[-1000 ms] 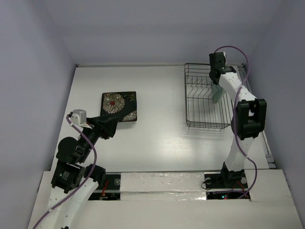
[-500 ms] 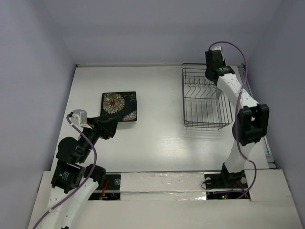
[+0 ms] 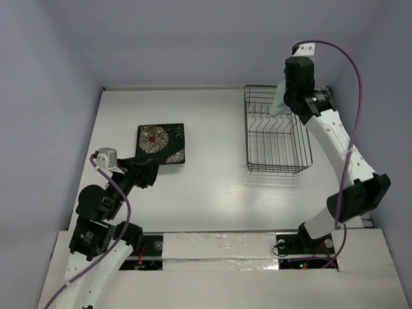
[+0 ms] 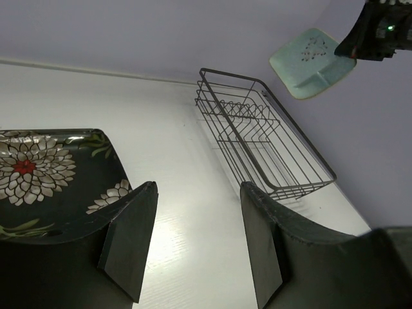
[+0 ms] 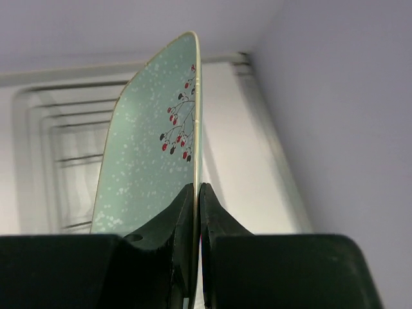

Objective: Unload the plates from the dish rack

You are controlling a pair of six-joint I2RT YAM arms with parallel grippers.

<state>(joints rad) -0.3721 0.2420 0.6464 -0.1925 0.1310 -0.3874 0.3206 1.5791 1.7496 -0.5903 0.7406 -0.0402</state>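
**Holding a green plate over the dish rack**

Item 1. Green plate (image 5: pixel 151 154): pale mint, rounded oblong, with a small sprig of red and dark berries on its face. It stands on edge in the air, clear above the far end of the dish rack (image 3: pixel 278 132) and touching none of its wires.

Item 2. Right hand (image 5: pixel 197 193): fingers pressed together on the green plate's rim, pinching it from both faces. It sits above the rack's far right corner.

Item 3. Dish rack: a rectangular basket of thin dark wire with a row of upright prongs inside. It stands on the white table (image 3: pixel 206 187), toward the far right.

Item 4. Flowered plate (image 3: pixel 161 143): square and black, with white-gold blooms and a red centre. It lies flat on the table, well to the left of the rack.

Item 5. Left hand (image 4: pixel 193 238): fingers spread with nothing between them. It is well above the table, well left of the rack and just beside the flowered plate's near edge. It does not touch that plate.
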